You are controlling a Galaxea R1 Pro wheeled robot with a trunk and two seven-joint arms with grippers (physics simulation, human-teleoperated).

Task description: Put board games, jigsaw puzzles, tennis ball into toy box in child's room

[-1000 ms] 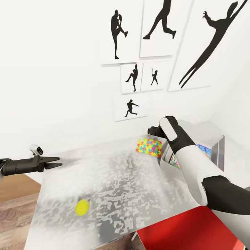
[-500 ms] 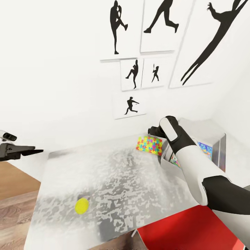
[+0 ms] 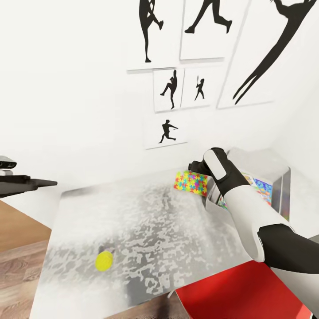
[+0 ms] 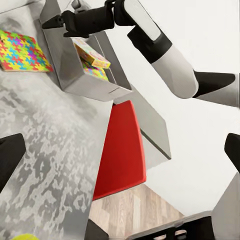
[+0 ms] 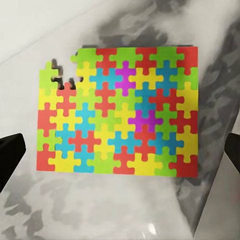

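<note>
A multicoloured jigsaw puzzle (image 3: 191, 182) (image 5: 117, 110) lies flat at the table's far side, beside the grey toy box (image 3: 283, 190) (image 4: 75, 75). My right gripper (image 5: 120, 150) (image 4: 52, 22) hovers open above the puzzle, its fingertips apart on either side and touching nothing. Colourful boxes (image 4: 90, 52) lie inside the toy box. The yellow tennis ball (image 3: 103, 260) rests near the table's front left. My left gripper (image 3: 44, 182) (image 4: 120, 150) stays open and empty off the table's left edge.
The grey mottled table (image 3: 155, 230) stands against a white wall with silhouette pictures (image 3: 170, 88). A red chair (image 3: 230, 292) (image 4: 122, 150) sits under the table's front right. Wooden floor (image 3: 17, 248) shows at the left.
My left arm has pulled back leftward, off the table's edge. The head camera has shifted slightly. The right arm stays above the puzzle.
</note>
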